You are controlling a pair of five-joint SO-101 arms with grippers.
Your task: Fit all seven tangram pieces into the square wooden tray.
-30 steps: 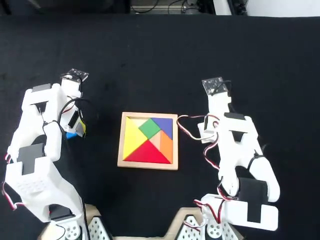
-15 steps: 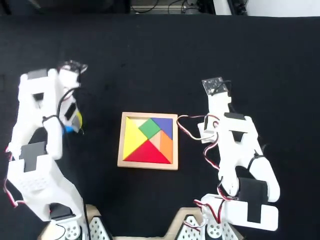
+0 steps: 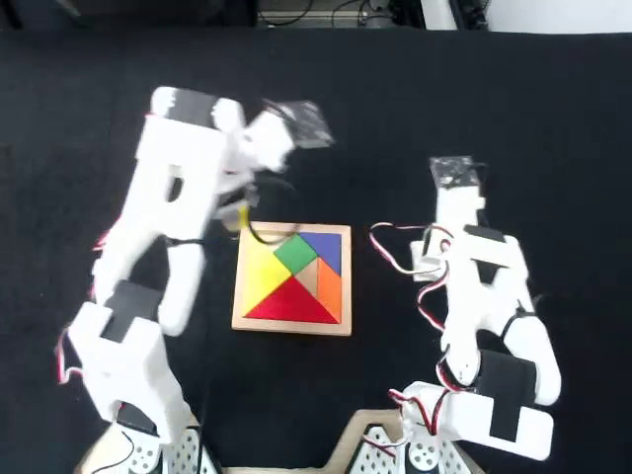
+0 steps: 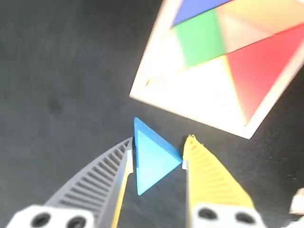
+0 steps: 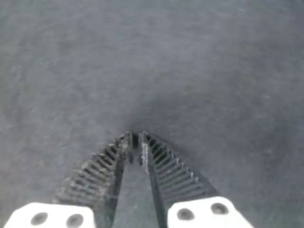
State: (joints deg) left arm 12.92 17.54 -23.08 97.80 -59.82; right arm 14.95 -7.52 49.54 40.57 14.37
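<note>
Left pincer (image 4: 160, 142) gripping a blue triangle (image 4: 153, 164) near the wooden tray (image 3: 238, 296), tray corner hidden under that arm, right pincer (image 5: 134, 140) pinched closed over black worktop (image 5: 213, 57)

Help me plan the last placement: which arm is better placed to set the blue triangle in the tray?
Left. The left gripper is shut on the blue triangle, just beside a corner of the tray. The right gripper is shut, holding nothing, over the black cloth.
</note>
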